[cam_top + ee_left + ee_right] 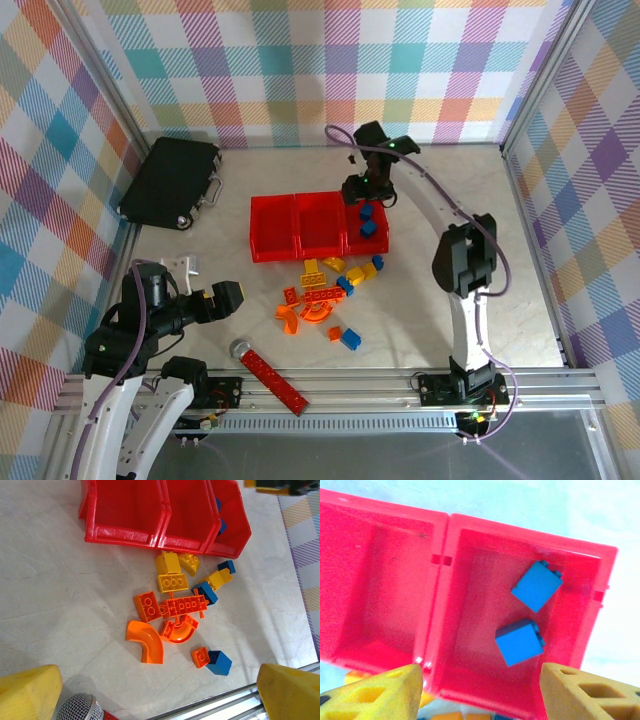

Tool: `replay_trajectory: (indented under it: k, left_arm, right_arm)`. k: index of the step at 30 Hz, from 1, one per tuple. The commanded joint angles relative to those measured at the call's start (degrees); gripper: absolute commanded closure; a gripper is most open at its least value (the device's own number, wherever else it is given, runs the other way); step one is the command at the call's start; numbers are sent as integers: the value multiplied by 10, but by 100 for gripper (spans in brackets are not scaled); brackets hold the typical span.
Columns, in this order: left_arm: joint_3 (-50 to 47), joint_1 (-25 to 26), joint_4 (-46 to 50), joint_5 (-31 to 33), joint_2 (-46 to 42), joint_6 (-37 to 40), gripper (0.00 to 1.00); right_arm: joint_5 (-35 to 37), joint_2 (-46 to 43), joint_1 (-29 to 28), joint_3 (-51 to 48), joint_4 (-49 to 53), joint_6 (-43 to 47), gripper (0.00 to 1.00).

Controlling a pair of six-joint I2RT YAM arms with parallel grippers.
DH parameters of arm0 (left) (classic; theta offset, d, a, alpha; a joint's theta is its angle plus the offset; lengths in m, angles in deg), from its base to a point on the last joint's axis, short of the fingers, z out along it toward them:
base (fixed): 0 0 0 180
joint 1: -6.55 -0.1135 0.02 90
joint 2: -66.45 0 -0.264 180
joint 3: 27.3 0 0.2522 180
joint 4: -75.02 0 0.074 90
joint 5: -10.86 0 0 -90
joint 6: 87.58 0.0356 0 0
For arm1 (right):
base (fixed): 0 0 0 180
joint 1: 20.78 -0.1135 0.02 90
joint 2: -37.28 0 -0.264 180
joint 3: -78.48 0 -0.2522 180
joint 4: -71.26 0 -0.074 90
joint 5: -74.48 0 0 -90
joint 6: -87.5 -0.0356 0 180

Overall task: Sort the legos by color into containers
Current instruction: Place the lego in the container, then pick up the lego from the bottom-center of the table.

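Three joined red containers stand mid-table. The rightmost one holds two blue legos. My right gripper hovers over that bin, open, with nothing between its yellow fingers; the top view shows it above the bin's far side. Loose legos lie in front of the bins: an orange arch, orange plates, yellow bricks and blue bricks. My left gripper stays wide open and empty, to the left of the pile.
A black case lies at the back left. A long red bar with a silver round end rests near the front rail. Checkered walls enclose the table on three sides.
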Motion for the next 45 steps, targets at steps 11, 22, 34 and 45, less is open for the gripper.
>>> replay_trajectory:
  k: [11, 22, 34, 45]
  left_arm:
    - [-7, 3, 0, 4, 0, -6, 0]
    - [-7, 3, -2, 2, -6, -5, 0]
    - [-7, 3, -1, 2, -9, -7, 0]
    - [-8, 3, 0, 1, -11, -7, 0]
  right_arm:
    - [-57, -292, -32, -281, -74, -49, 34]
    - [-54, -444, -123, -473, -83, -119, 32]
    - [-1, -430, -277, -583, -58, -219, 30]
    - [-9, -374, -330, -615, -88, -233, 25]
